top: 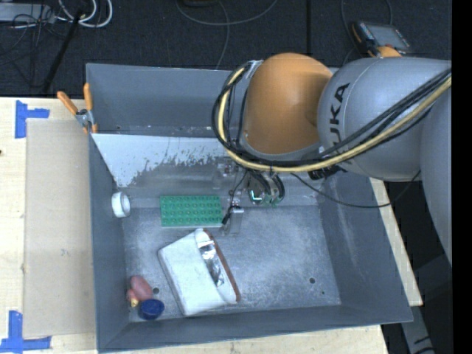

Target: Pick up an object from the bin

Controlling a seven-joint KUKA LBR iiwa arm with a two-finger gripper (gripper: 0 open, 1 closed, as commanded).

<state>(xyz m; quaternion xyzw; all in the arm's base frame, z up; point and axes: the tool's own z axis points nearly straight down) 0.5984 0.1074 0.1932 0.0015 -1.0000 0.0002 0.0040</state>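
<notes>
Left to right in the bin [354,271]: a small white roll [119,203] by the left wall; a pink piece [137,289] touching a blue cap [152,310]; a green studded plate [190,210] at mid-floor; a white pad [193,275] in front of it; the gripper [234,218] at the plate's right end, perhaps touching it. Whether the gripper is open or closed cannot be told.

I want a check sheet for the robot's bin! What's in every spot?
Surface: grey bin, floor scuffed and dusty.
Job's things: green studded plate lying flat mid-bin; white pad nearer the front.
Clutter: white cap at left; pink piece and blue cap in the front-left corner.
Grippers: gripper low at the green plate's right end.
Cables: black and yellow cables looped round the orange wrist cover.
Surroundings: dark floor with loose wires behind the bin.
</notes>
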